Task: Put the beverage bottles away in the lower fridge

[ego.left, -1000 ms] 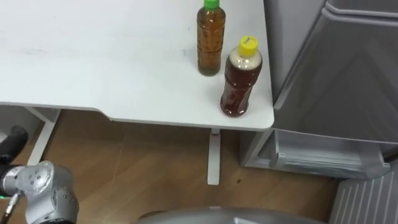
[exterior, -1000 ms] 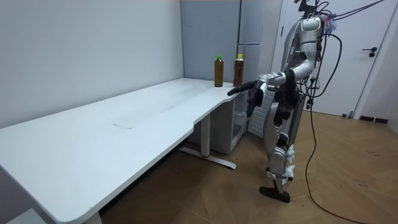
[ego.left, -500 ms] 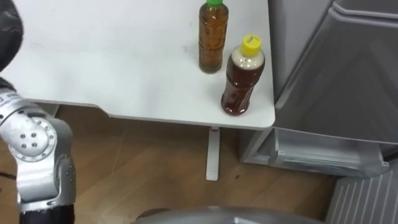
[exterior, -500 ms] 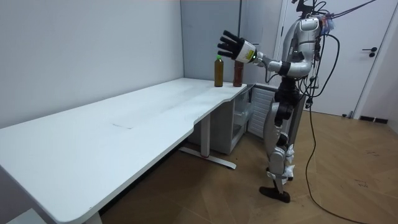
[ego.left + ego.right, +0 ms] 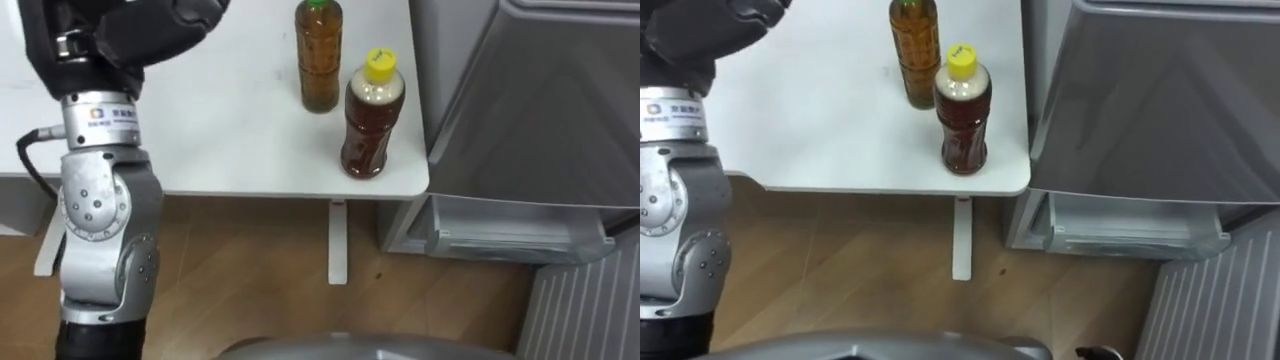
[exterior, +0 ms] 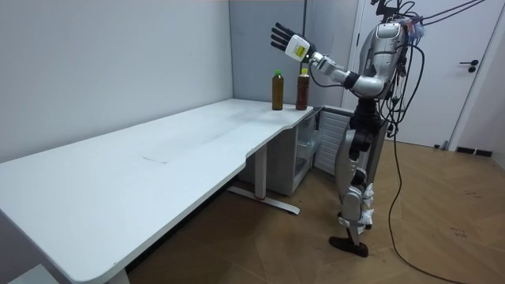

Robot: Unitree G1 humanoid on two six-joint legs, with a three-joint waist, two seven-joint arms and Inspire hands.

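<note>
Two drink bottles stand upright near the right corner of the white table (image 5: 200,120). The nearer one, the yellow-capped bottle (image 5: 372,115), holds dark tea. Just behind it stands the green-capped bottle (image 5: 320,55) with amber tea. My left hand (image 5: 130,30) is raised high above the table, left of the bottles and touching neither. In the room view the left hand (image 6: 282,37) shows straight, spread fingers above the green-capped bottle (image 6: 277,91) and the yellow-capped bottle (image 6: 302,89). It holds nothing.
A grey fridge (image 5: 530,100) stands right beside the table's right edge, with its lower door open. I stand at the table's corner in front of the fridge. Wooden floor lies below, and a table leg (image 5: 338,245) stands under the corner.
My left arm has swung up from low at my side to high above the table, the hand staying open. The bottles have not moved; the view shifted slightly.
</note>
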